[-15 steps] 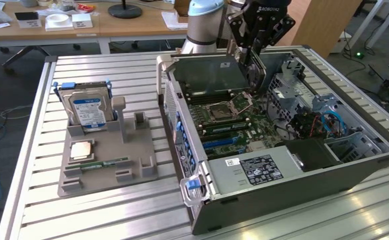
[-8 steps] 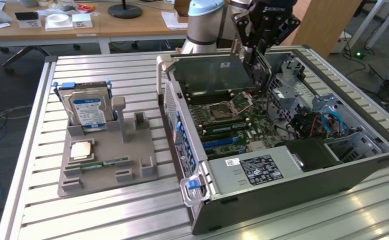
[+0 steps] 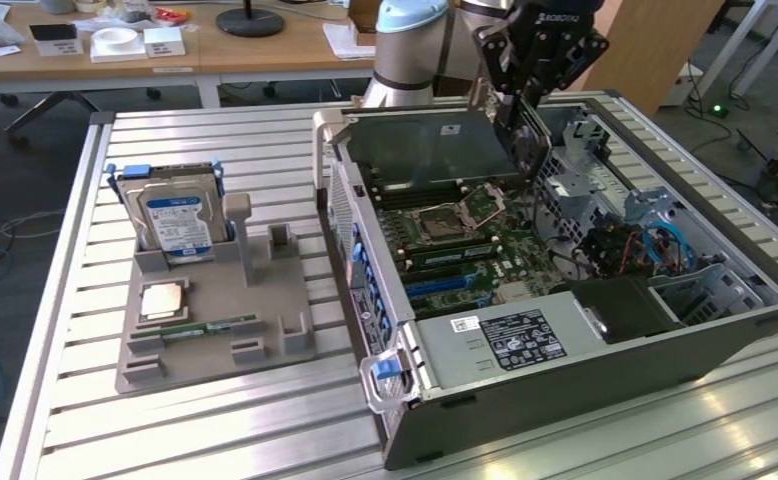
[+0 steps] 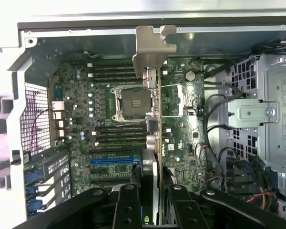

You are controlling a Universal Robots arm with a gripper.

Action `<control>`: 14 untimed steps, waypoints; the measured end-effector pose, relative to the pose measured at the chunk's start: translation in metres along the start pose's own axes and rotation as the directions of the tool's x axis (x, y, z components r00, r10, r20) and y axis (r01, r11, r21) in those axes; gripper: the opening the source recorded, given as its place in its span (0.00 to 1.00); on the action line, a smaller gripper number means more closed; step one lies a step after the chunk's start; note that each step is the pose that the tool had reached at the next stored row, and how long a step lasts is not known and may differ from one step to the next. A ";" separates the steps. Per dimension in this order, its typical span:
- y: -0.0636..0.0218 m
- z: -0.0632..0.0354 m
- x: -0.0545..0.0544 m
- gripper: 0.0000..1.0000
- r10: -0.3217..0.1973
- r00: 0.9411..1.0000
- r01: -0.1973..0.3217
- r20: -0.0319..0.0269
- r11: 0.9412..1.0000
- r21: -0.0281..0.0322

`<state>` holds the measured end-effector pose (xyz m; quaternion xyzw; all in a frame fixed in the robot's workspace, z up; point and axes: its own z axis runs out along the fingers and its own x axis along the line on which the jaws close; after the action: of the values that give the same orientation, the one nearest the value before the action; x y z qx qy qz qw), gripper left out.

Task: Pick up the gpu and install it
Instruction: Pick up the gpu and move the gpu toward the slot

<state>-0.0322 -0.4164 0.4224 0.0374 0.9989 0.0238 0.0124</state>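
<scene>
My gripper point(image 3: 512, 108) is shut on the gpu point(image 3: 429, 145), a flat dark card that hangs above the back of the open computer case point(image 3: 709, 345). In the wrist view the gpu point(image 4: 155, 124) shows edge-on between the black fingers point(image 4: 128, 205), with its silver end bracket point(image 4: 152, 45) at the far end. It hangs over the motherboard point(image 4: 105, 100), beside the CPU socket point(image 4: 132, 102). A blue expansion slot point(image 4: 112, 161) lies on the board beside the card's edge; the card is above the board and in no slot.
A grey holder tray point(image 3: 276, 340) stands on the slatted table at the exterior view's left. It carries an upright silver hard drive point(image 3: 176, 220), a CPU point(image 3: 162, 298) and a green memory stick point(image 3: 209, 327). Inside the case are a drive cage point(image 4: 267, 114), cables point(image 3: 656, 245) and a power supply point(image 3: 516, 340).
</scene>
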 end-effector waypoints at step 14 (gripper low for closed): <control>0.0025 0.0004 -0.013 0.27 0.000 1.000 0.000 0.000 1.000 0.000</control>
<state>-0.0191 -0.4149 0.4224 0.0374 0.9989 0.0238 0.0124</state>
